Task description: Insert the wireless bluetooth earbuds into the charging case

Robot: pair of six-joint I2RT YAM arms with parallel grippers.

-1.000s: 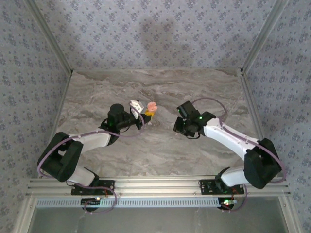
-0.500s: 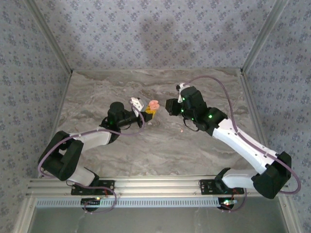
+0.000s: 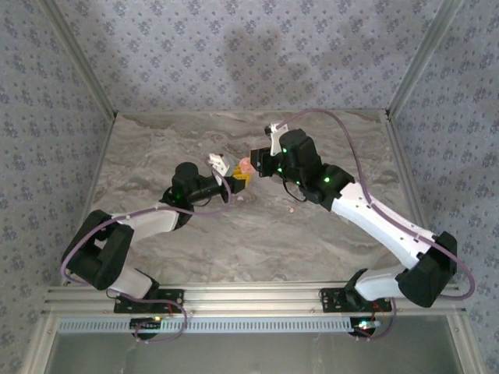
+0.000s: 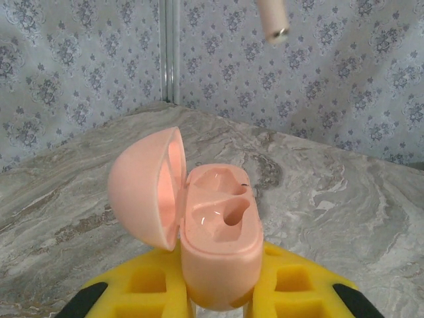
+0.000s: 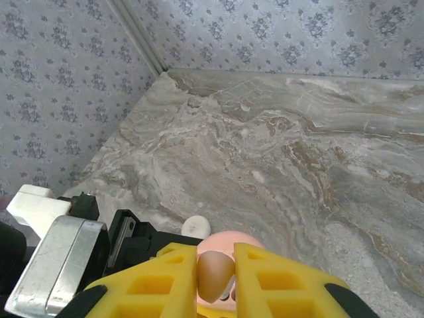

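left jaws grip open case [image 4: 218, 245] | right jaws grip earbud [image 5: 213, 275] | small bit [image 3: 291, 209] on table [image 3: 234, 253]

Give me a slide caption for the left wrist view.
The left gripper holds the open pink charging case while an earbud hangs above it.

Robot test cell, lab-type. Marble-look worktop [image 3: 234, 249] boxed by patterned walls [image 3: 249, 54] at 9, 12, 3 o'clock. Alu. rail [image 3: 249, 300] at 6 carries left arm [image 3: 148, 224] and right arm [image 3: 382, 226].
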